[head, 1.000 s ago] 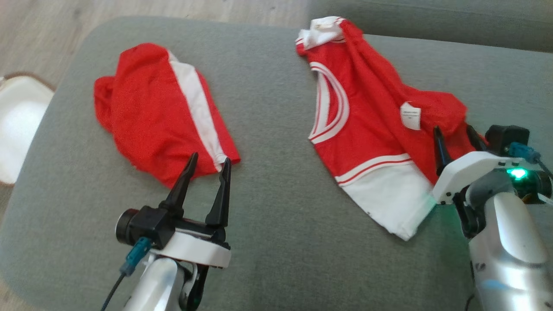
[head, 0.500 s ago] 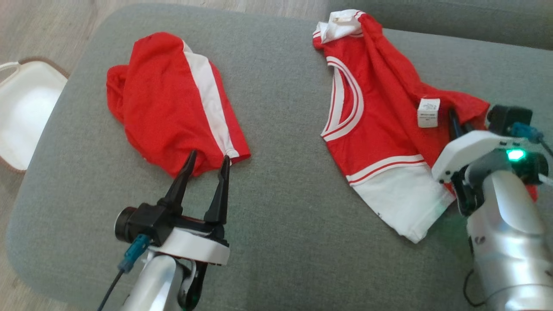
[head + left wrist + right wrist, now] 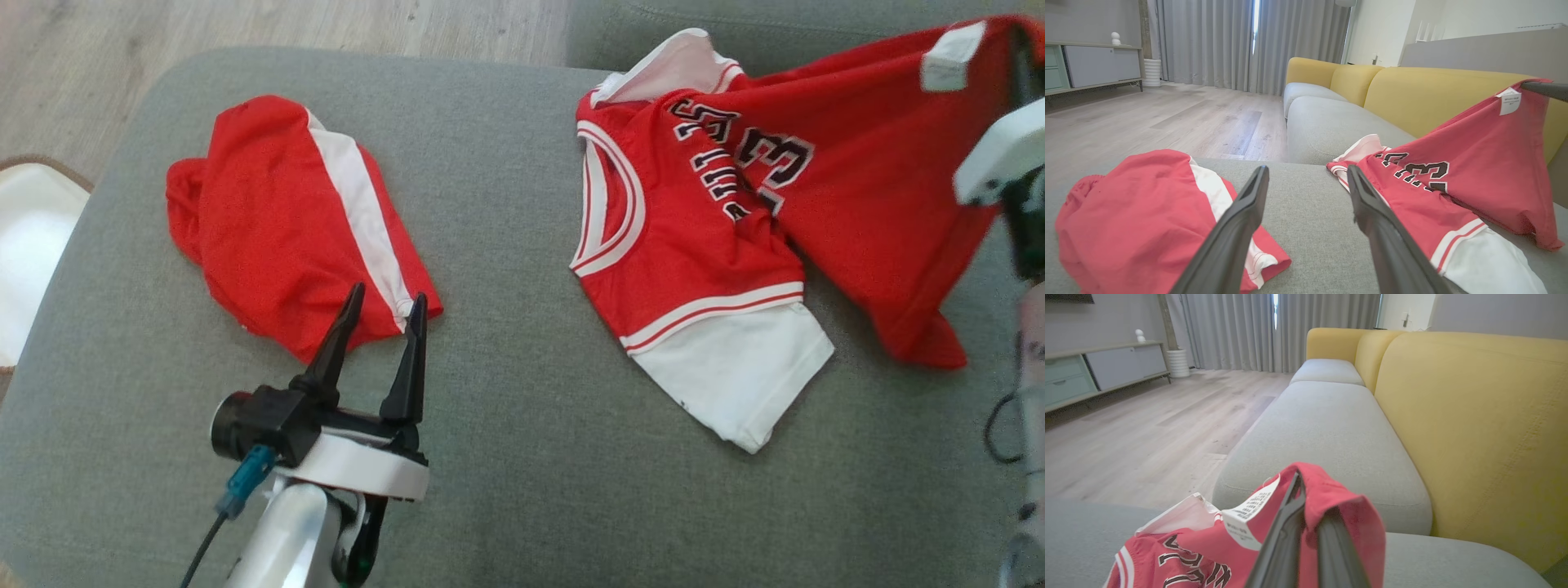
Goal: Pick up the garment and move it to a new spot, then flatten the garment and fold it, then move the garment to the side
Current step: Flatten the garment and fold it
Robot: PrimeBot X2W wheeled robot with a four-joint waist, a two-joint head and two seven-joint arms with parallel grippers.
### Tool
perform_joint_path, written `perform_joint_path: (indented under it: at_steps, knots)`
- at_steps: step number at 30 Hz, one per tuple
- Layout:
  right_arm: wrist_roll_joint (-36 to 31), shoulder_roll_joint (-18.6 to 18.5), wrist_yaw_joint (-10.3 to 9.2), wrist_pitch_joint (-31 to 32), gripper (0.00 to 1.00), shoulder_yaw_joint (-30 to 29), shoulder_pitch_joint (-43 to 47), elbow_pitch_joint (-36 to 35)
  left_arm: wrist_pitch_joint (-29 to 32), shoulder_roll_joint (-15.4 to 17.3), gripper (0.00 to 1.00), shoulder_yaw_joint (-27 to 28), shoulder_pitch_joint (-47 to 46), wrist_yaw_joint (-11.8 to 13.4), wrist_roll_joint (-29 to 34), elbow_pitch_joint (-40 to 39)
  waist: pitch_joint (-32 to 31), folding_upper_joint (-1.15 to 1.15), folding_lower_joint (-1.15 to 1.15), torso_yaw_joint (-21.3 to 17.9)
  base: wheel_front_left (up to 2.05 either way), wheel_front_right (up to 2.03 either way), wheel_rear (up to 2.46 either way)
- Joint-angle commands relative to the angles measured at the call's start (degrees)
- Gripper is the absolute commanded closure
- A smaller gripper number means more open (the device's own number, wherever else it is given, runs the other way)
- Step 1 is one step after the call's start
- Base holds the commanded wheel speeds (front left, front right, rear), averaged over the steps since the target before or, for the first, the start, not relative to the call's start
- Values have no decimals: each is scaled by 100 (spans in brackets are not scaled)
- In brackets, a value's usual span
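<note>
Left gripper (image 3: 388, 294): fingers spread, nothing between them, tips by the near hem of red shorts (image 3: 269, 212) on grey cushion (image 3: 506, 425). Jersey (image 3: 694, 261): red, with a white band at its near end lying flat on the cushion's right side. White-trimmed opening, dark white-edged numerals mid-body. Far right corner raised off the cushion, white label (image 3: 947, 53) beside the pinch. Right gripper (image 3: 1308, 514): fingers clamped on that red fold. Yellow sofa back (image 3: 1474, 416) behind.

Head view looks down; low wrist views face along the sofa (image 3: 1327, 416), sharing the jersey (image 3: 694, 261).
</note>
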Motion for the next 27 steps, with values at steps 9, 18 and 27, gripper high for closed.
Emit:
perform_joint_path:
  at_steps: [9, 18, 27]
  knots:
    - [-698, -879, -4, 657, 100, 331, -995, -312, -55, 5, 0, -76, -291, -4, -177, -269, 482, 0, 0, 466, 0, 0, 0]
    - [-1732, -2099, -4, 515, 0, 416, -2152, 496, -55, 4, 0, -388, -558, 14, -384, -265, 1028, 0, 0, 1312, 0, 0, 0]
    - [-2551, -1738, -4, 393, 0, -307, -2385, 1271, -55, 4, 0, -303, -560, 47, -340, -244, 1073, 0, 0, 1261, 0, 0, 0]
